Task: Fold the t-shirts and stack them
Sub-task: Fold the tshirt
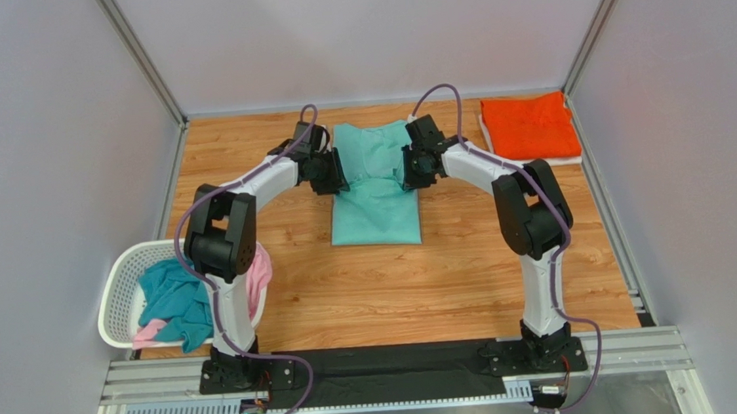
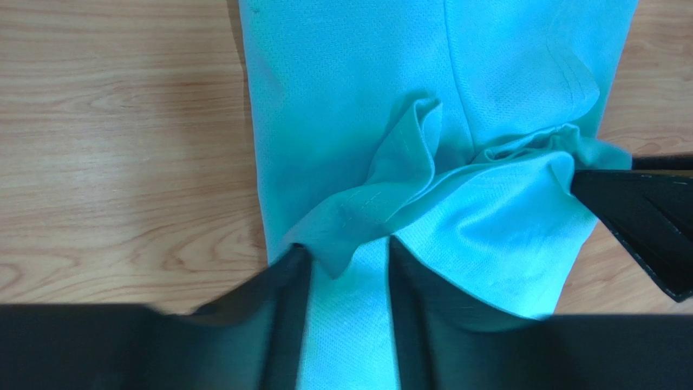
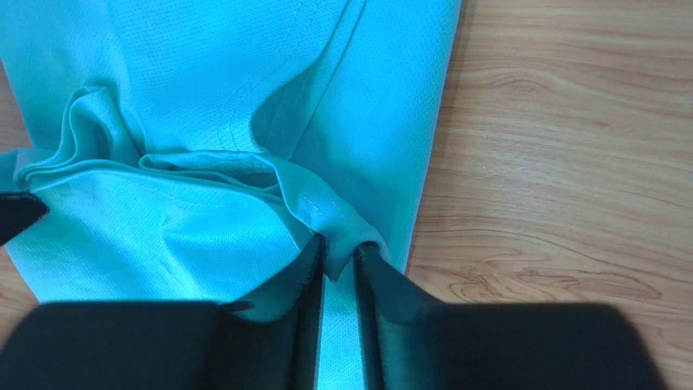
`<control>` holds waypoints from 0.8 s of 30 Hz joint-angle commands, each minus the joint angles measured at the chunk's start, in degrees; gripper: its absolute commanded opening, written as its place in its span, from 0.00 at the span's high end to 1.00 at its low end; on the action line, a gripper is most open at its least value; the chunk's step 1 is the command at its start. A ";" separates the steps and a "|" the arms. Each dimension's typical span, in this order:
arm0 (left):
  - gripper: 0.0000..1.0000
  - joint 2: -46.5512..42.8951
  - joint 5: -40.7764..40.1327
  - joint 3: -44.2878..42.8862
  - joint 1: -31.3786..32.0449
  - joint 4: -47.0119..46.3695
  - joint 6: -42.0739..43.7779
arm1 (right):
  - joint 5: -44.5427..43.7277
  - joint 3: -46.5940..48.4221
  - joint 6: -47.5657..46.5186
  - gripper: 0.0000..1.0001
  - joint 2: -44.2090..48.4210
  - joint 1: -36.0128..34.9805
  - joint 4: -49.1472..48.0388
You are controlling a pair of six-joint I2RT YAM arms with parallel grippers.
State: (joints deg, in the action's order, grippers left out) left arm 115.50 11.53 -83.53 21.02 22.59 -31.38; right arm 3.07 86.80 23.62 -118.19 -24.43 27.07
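Observation:
The mint-teal t-shirt (image 1: 374, 206) lies lengthwise in the middle of the table, its middle bunched between my two grippers. My left gripper (image 1: 332, 172) is at the shirt's left edge. In the left wrist view its jaws (image 2: 346, 253) stand apart, with a raised corner of the mint-teal t-shirt (image 2: 488, 236) between the tips. My right gripper (image 1: 409, 169) is at the shirt's right edge. In the right wrist view it (image 3: 340, 249) is nearly closed, pinching a fold of the mint-teal t-shirt (image 3: 203, 236). A folded orange t-shirt (image 1: 530, 127) lies at the far right on something white (image 1: 561, 160).
A white laundry basket (image 1: 118, 296) stands at the near left beside the left arm, holding a darker teal-blue shirt (image 1: 177, 296) and a pink one (image 1: 261, 273). Grey walls close in the table on three sides. Bare wood (image 1: 428, 281) lies in front of the shirt.

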 commanded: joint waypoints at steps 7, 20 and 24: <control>0.00 -8.70 -0.37 -1.65 -0.01 2.02 0.00 | 2.82 4.78 -1.38 0.00 4.53 0.17 2.02; 0.00 -37.44 -0.37 24.25 0.08 0.88 -4.30 | 1.24 -17.53 3.45 0.00 29.05 -3.87 0.09; 0.00 -48.60 1.12 33.76 0.25 0.44 -6.15 | 1.50 -28.42 6.26 0.00 41.16 -5.28 -1.40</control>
State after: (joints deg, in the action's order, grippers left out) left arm 72.23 11.46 -54.00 21.06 23.31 -35.38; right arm 4.86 63.92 26.70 -83.68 -29.15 26.92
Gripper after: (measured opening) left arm 0.995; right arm 0.998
